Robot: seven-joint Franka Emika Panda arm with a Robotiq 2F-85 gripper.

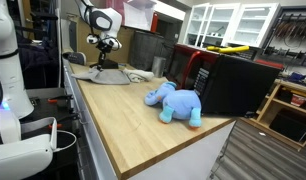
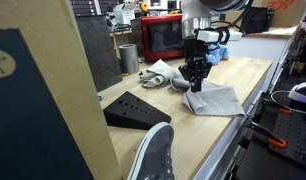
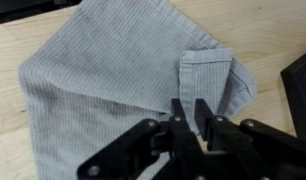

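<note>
On the wooden surface (image 1: 143,135) under me lay a gray towel (image 3: 113,80), and my end effector (image 3: 193,108) stood right upon it, near its edge closest to the wrist camera. One mark I could find was a round emblem on a dark panel (image 2: 3,62) in an exterior view, too blurred to read.

The wrist view alone showed the towel's ribbed weave, its folded-over corner (image 3: 208,75) just beyond my fingertips, and a dark object's edge (image 3: 299,85) off to one side. In an exterior view, a blue plush elephant (image 1: 174,104) lay well apart from the towel (image 1: 103,76), beside a black box (image 1: 235,82). Elsewhere, an exterior view showed a red microwave (image 2: 163,38), a metal cup (image 2: 127,58), a black wedge (image 2: 133,108) and a gray shoe (image 2: 153,155), with my end effector (image 2: 196,88) pointing straight down onto the towel (image 2: 218,100).

My fingers (image 3: 180,108) were drawn close with a narrow gap between, tips at the cloth. I could not tell whether they pinched any of it.
</note>
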